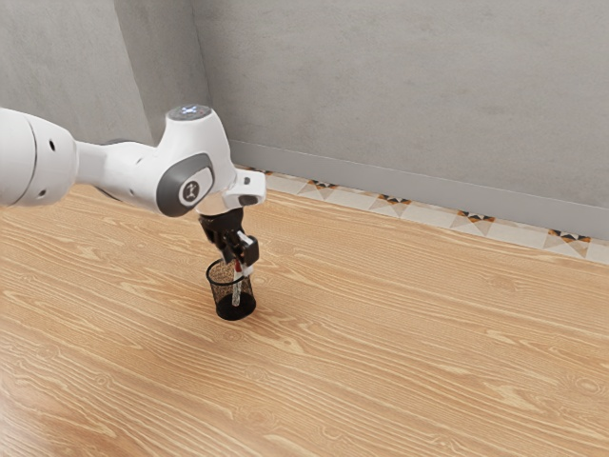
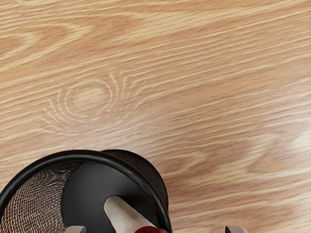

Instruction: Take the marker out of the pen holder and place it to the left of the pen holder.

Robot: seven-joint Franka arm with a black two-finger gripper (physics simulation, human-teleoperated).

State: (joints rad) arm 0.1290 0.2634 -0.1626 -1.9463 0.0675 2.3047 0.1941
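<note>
Pincer [image 1: 240,259] pointing down at the mesh holder's [image 1: 221,304] mouth, marker [image 1: 236,291] slanting inside, wooden counter [image 1: 400,352] beneath, wrist view with fingers [image 2: 236,229] spread wide, the marker's red part between, touching neither.

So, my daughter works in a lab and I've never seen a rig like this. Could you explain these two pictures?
The machine is one white robot arm ending in two black fingers. The exterior view is taken from beside the arm, which reaches in from that view's left. The wrist view comes from a camera on the arm's hand, looking down.

On the wooden surface stands a black mesh pen holder, with a marker slanting inside it; part of the marker is red. Nothing is held: the fingers are open, with the marker between them.
</note>
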